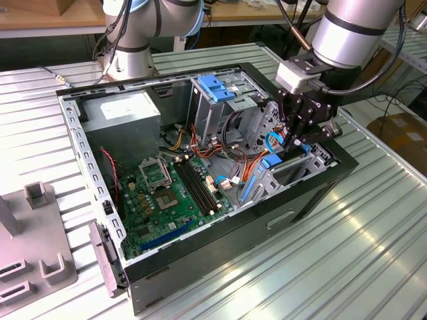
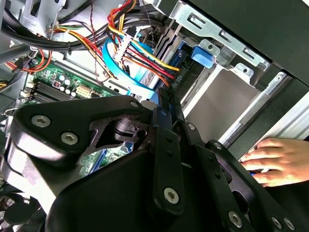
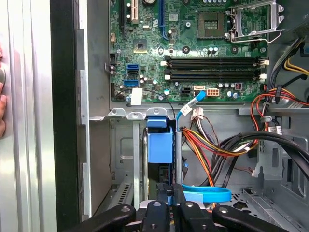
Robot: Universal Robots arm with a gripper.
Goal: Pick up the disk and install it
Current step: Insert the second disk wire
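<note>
The tool [image 1: 301, 137] is low inside the open computer case [image 1: 200, 260], closed on the disk [image 3: 160, 145], which stands on edge partly in its drive bay, so seating seems unfinished.

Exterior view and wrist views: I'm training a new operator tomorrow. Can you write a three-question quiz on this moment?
1. True or false: the disk has a red frame.
2. In the exterior view, the gripper is: A) over the power supply; B) inside the computer case, at the exterior view's right end; C) over the table outside the case.
3. In the second wrist view, what shows beside the case's outer wall?

Key: 1 false, it is blue; 2 B; 3 a person's hand.
</note>
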